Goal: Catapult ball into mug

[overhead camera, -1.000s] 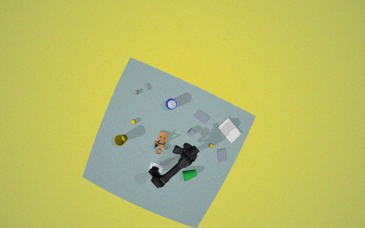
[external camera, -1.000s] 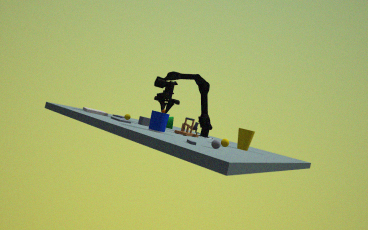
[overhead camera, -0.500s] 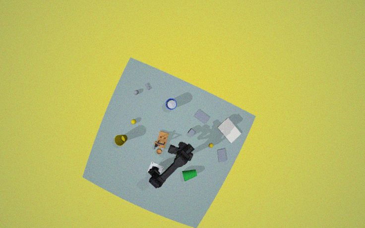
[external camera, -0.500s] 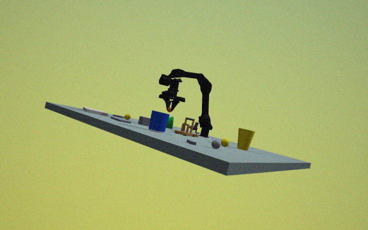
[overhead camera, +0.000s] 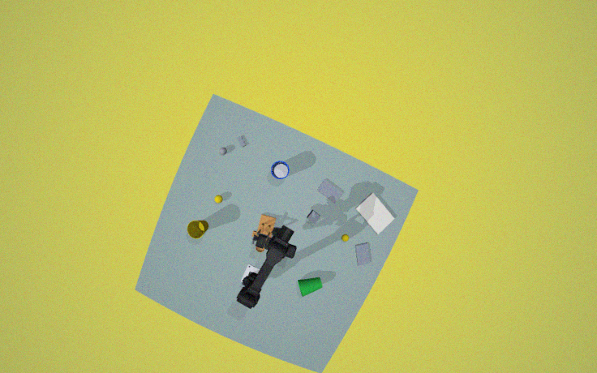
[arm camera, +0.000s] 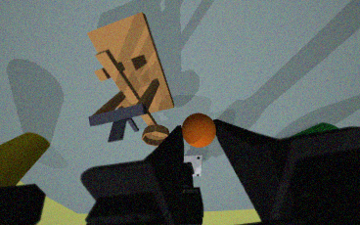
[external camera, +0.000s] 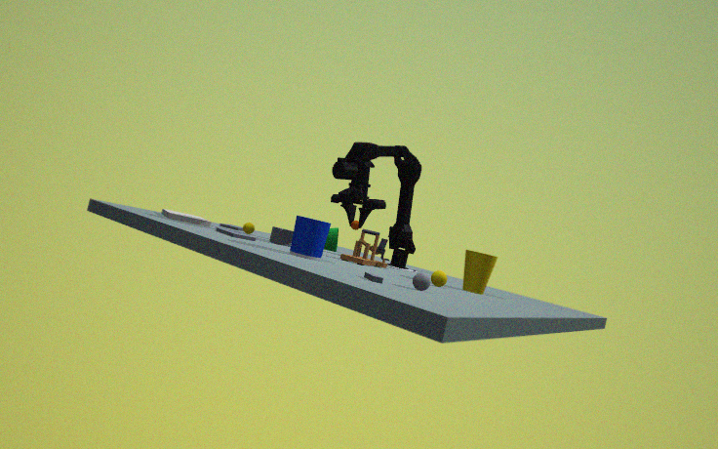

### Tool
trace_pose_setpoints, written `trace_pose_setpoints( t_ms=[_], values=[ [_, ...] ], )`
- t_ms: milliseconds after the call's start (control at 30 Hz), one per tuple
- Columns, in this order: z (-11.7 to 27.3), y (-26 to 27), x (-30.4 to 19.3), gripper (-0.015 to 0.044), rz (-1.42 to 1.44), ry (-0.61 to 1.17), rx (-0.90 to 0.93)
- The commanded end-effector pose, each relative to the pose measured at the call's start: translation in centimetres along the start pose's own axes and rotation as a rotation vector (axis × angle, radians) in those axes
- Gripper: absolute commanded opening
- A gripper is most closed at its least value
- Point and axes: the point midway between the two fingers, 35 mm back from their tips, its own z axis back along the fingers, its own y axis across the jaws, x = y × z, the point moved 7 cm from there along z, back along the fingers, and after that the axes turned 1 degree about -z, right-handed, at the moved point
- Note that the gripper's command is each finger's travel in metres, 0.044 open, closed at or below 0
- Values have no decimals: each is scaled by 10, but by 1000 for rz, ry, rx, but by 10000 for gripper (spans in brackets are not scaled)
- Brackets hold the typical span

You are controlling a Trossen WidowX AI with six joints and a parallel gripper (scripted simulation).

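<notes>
Grey tabletop (overhead camera: 176,263) (external camera: 508,306) (arm camera: 64,171), blue mug (overhead camera: 280,169) (external camera: 310,237), catapult (overhead camera: 267,223) (external camera: 361,260) (arm camera: 156,73), 2 yellow balls, green cup (overhead camera: 310,286) (external camera: 332,239), yellow cup (overhead camera: 196,229) (external camera: 478,271) (arm camera: 22,152)

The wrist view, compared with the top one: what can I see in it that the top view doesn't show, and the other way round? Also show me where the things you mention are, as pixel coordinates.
Only the wrist view shows the orange ball (arm camera: 199,130) between the gripper's fingertips.

Only the top view shows the blue mug (overhead camera: 280,169), the white slab (overhead camera: 375,213), two yellow balls and a small gray ball (overhead camera: 222,151).

Both show the wooden catapult (overhead camera: 267,223) (arm camera: 157,73), the yellow cup (overhead camera: 196,229) (arm camera: 22,154) and the green cup (overhead camera: 310,286) (arm camera: 320,129), the last two only partly in the wrist view.
</notes>
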Motion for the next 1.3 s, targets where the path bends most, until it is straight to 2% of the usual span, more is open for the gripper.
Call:
trace_pose_setpoints(
  t_ms=[0, 467, 1267],
  values=[
    [-4, 18, -8, 0, 12, 27, -3],
    [-29, 75, -45, 0, 68, 157, -53],
    [-54, 75, -41, 0, 72, 154, -55]
  ],
)
